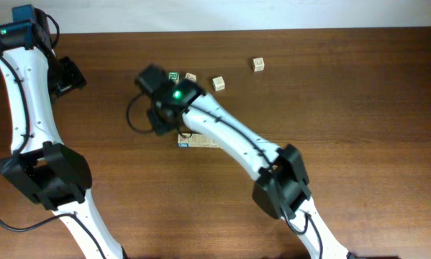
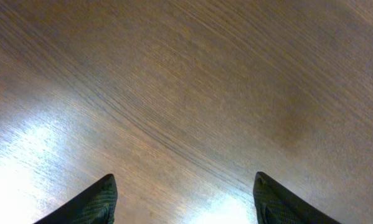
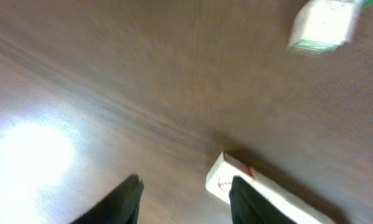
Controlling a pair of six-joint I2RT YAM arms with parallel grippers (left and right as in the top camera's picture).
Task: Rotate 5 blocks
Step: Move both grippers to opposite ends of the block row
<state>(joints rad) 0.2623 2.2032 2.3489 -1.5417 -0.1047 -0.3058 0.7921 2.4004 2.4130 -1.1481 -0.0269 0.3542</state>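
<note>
The blocks [image 1: 199,142] lie in a short row on the table [image 1: 359,144], half under the right arm [image 1: 229,133]. They are pale wood, with blue showing at the left end (the end block [image 3: 220,177] bears red marks). The right claw [image 3: 186,186] is released, with that block just beside one finger. The left claw [image 2: 185,180] is released over bare wood.

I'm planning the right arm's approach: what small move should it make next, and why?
Probably shift the right gripper sideways toward the red-marked end block. Its jaws stand open over the bare table, with the block's end showing between them.
</note>
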